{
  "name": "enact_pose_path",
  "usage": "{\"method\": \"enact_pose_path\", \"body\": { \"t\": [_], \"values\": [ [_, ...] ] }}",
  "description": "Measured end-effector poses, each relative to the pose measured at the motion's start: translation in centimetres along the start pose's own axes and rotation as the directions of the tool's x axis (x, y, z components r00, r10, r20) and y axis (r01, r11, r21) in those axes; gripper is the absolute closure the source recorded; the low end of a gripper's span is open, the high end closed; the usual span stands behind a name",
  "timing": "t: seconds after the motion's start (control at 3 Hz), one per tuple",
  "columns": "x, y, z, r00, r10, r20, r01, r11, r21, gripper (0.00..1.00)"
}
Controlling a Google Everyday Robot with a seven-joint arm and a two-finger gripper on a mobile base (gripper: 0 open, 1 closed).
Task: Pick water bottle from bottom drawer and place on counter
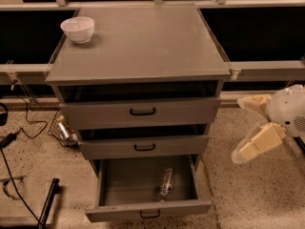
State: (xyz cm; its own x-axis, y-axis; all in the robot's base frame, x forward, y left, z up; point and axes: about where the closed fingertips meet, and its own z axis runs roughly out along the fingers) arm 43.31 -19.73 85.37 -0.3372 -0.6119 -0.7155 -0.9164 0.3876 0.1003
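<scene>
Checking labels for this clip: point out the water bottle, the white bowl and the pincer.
water bottle (166,182): camera view, mid-body.
white bowl (77,35): camera view, outer wall.
pincer (239,130): camera view, between its open fingertips, near the picture's right edge.

White bowl (77,29) on the counter's (143,51) back-left corner; black cables (8,140) on the floor (248,199), left.
</scene>
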Motion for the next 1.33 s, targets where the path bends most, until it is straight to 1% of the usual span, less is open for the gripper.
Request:
{"method": "enact_pose_path", "body": {
  "t": [0.33, 0.67, 1.0, 1.33],
  "values": [
    [2.3, -1.3, 1.7, 0.999, 0.026, 0.042, -0.028, 0.9991, 0.033, 0.0],
    [5.3, -3.5, 4.1, 0.994, 0.08, 0.071, -0.082, 0.9962, 0.031, 0.0],
    [5.5, -3.5, 4.4, 0.994, 0.079, 0.07, -0.081, 0.9962, 0.032, 0.0],
    [6.9, -3.1, 6.1, 0.995, 0.073, 0.064, -0.076, 0.9965, 0.037, 0.0]
  ]
}}
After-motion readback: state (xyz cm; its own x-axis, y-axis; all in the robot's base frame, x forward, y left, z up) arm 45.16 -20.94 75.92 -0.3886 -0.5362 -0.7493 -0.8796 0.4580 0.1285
